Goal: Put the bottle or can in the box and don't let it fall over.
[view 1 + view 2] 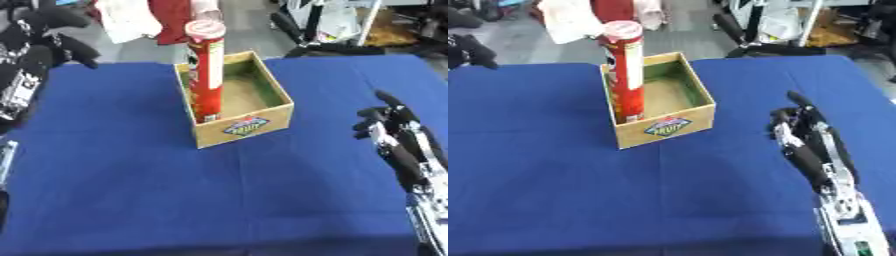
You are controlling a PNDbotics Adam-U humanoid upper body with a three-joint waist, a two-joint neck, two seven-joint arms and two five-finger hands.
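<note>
We see the tall red can (206, 75) standing upright inside the wooden box (254, 127), tucked into the near-left corner against the left wall, its pale lid (205, 30) rising well above the rim. Nothing touches the can; both of our hands are well apart from it. The box is open-topped, with greenish inner walls and a coloured label (668, 126) on its near wall, and it sits on the blue tablecloth (175, 190) a little toward the far side of the table.

Off to the right, our right hand (802, 135) hovers over the cloth, fingers partly bent and relaxed, pointing away from us, holding nothing. Up at the far left, our left hand (48, 35) hangs raised by the table's far-left corner; the fingers look loosely bent with nothing in them, though the dark shapes blur together and we cannot tell for certain how they stand.

Beyond the table, there is grey floor (245, 25) and some clutter, including a white cloth (570, 20).
</note>
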